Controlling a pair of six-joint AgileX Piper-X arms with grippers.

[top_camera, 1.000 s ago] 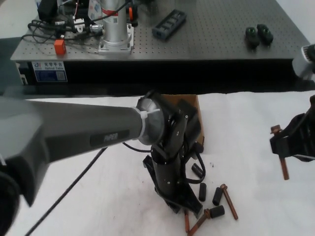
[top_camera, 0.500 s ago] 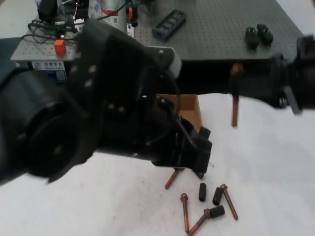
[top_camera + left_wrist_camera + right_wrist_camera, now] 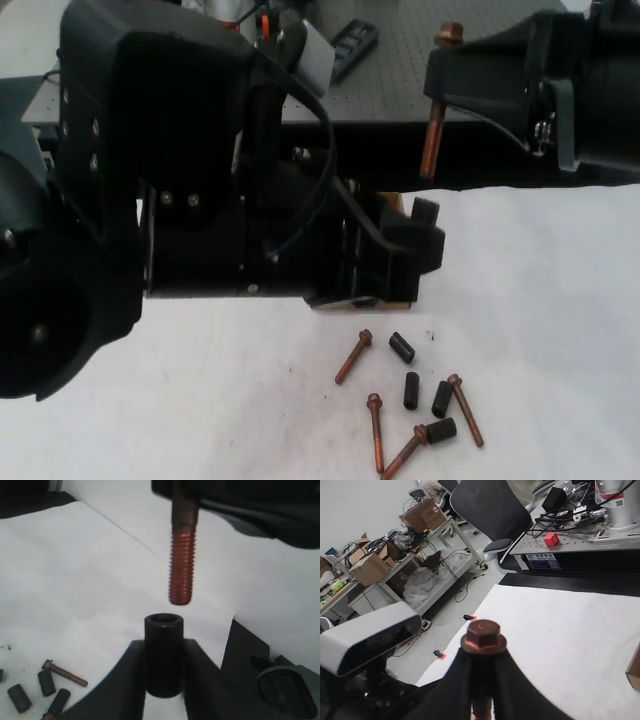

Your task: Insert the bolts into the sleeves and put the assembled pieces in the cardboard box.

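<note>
Right, nearest me I see loose bolts (image 3: 353, 356) and sleeves (image 3: 402, 347) scattered on the white tabletop (image 3: 540, 350); beyond, my left fingers (image 3: 127, 680) clamp a black sleeve (image 3: 164, 635) upright, and the right fingers (image 3: 451, 690) grip a copper bolt (image 3: 181, 565) just over its bore

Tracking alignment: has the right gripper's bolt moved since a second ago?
Yes. In the high view the bolt moved left and up, from over the white sheet to across the perforated bench's front edge.
</note>
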